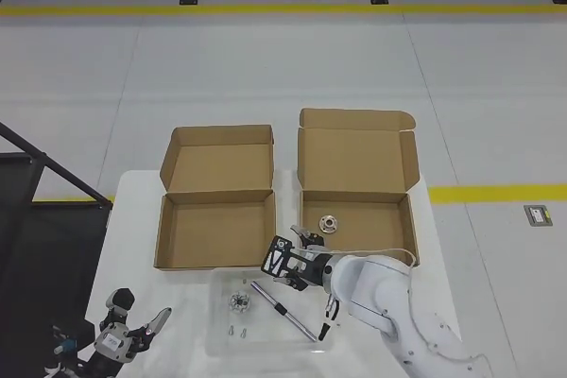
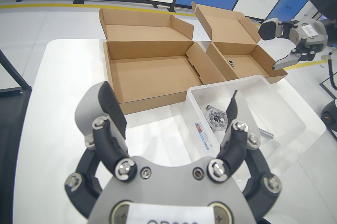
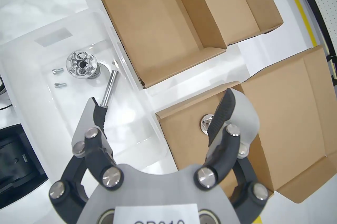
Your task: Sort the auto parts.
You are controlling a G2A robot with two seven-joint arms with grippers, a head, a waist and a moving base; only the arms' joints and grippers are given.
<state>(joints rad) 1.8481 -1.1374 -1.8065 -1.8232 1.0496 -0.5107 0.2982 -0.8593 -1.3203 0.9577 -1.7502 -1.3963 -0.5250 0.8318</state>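
Note:
A clear plastic tray [image 1: 265, 276] at the table's front holds a toothed metal hub [image 1: 238, 302], a steel rod [image 1: 283, 310] and two small bolts [image 1: 234, 331]. In the right wrist view these are the hub [image 3: 80, 67], the rod [image 3: 110, 88] and both bolts [image 3: 57, 71]. Behind the tray stand two open cardboard boxes. The left box [image 1: 214, 231] is empty. The right box [image 1: 378, 227] holds a flanged metal part [image 1: 329, 224]. My right gripper [image 1: 291, 250] hangs open above the tray's far right corner and the right box's front wall. My left gripper [image 1: 140, 312] is open above the table's front left.
A black frame and dark panel [image 1: 28, 236] stand left of the white table [image 1: 132, 246]. A black device [image 3: 15, 156] sits beside the tray on its near side. Both box lids stand folded back behind the boxes.

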